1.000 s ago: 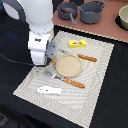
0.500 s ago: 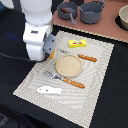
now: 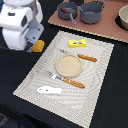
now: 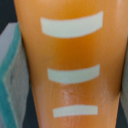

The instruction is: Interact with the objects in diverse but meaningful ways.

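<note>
Golden bread loaf (image 4: 70, 65), marked by 3 pale unlettered stripes, sits clenched in the claw (image 3: 36, 46).

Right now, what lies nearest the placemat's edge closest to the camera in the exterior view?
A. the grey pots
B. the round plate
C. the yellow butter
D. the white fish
D. The fish lies near the placemat's near edge, below the plate; the butter sits at the far edge and the pots stand off the placemat on the far board.
</note>
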Robot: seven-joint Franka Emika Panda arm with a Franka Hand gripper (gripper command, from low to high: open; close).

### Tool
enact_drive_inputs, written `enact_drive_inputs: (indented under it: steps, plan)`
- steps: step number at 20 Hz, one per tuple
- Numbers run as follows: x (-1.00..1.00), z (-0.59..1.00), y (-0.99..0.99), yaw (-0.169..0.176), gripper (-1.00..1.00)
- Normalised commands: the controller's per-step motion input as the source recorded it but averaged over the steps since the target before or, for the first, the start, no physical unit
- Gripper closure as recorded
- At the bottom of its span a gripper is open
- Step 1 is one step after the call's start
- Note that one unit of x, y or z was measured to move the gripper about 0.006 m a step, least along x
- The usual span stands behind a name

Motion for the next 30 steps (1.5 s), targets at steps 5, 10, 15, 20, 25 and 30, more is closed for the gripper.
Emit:
enact_drive_inputs:
  steps: [5,10,15,20,25,30]
  plan:
    - [-0.21,-0.07,-0.04,-0.166,1.0]
    - [-0.02,-0.16,0.0,-0.17,1.0]
    - [0.0,-0.25,0.0,-0.098,1.0]
    - [0.0,-0.42,0.0,-0.031,1.0]
    - [0.04,-0.45,0.0,-0.026,1.0]
    - [0.03,-0.43,0.0,-0.027,1.0]
